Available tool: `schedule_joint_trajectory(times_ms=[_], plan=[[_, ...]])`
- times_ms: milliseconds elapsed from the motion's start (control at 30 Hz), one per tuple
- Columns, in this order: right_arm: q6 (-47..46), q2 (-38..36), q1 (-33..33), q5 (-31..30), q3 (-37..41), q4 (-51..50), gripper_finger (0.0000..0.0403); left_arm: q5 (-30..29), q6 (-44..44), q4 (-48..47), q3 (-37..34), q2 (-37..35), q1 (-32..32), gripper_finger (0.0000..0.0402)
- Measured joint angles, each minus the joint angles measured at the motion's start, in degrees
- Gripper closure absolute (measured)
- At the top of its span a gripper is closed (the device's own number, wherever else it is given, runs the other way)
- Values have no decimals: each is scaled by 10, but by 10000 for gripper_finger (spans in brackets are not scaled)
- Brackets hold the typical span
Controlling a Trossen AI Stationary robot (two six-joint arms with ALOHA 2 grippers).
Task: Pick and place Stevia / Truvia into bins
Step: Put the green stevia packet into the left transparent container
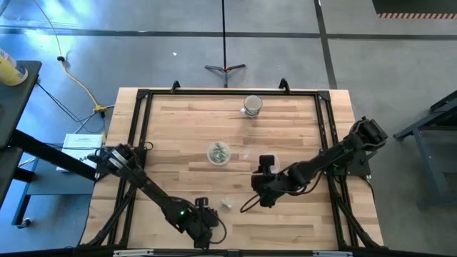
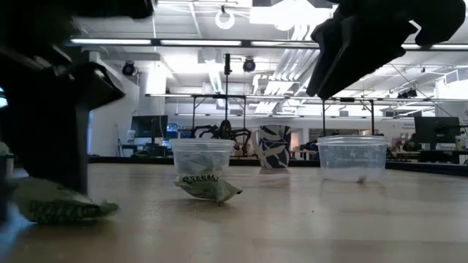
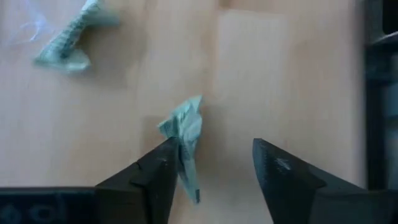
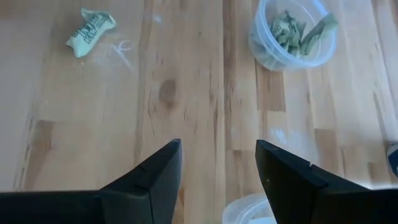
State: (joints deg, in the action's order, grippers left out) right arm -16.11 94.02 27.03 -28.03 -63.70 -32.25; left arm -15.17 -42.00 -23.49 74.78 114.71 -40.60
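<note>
Left gripper [image 3: 211,180] sits low at the near edge of the light wooden slatted table [image 1: 300,221], jaws spread, with a crumpled pale green-and-white sweetener packet [image 3: 185,140] lying against the inner face of one finger, not pinched; likely lined up for a grab, since the packet is between the fingers but off-centre. A second crumpled green packet [image 1: 227,203] lies loose on the wood just beside that gripper, toward the middle, probably next in line. Further in, the round shallow clear plastic cup [image 1: 218,153] stands mid-table and already holds several green packets, so it reads as the drop target and the sorting is partly done. Right gripper [image 4: 217,174] hovers over bare wood right of centre, jaws spread and empty, looking across at that filled cup; a second clear cup rim [image 4: 252,211] shows just under its fingers, seemingly with nothing green in it. At the far edge stands a patterned cup-like container [image 1: 252,106], well apart from everything, apparently not in use.
</note>
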Motion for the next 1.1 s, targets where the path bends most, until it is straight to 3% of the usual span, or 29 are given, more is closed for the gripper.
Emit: schedule_joint_trajectory(times_ms=[267, 467, 600, 800, 1100], plan=[[-47, 0, 0, 0, 0, -17, 206, 7, 19, -9, 2, 24, 10, 240], [-49, 0, 0, -10, 0, -15, 206, 29, 43, -66, 24, 22, 29, 375], [-49, 0, -1, -25, 0, -14, 206, 31, 42, -133, 52, 14, 49, 364], [-42, 0, -18, -32, 0, -13, 206, -59, 108, -270, 110, -58, 88, 379], [64, 0, -68, -44, 0, -11, 206, -77, 229, -323, 107, -94, 234, 376]])
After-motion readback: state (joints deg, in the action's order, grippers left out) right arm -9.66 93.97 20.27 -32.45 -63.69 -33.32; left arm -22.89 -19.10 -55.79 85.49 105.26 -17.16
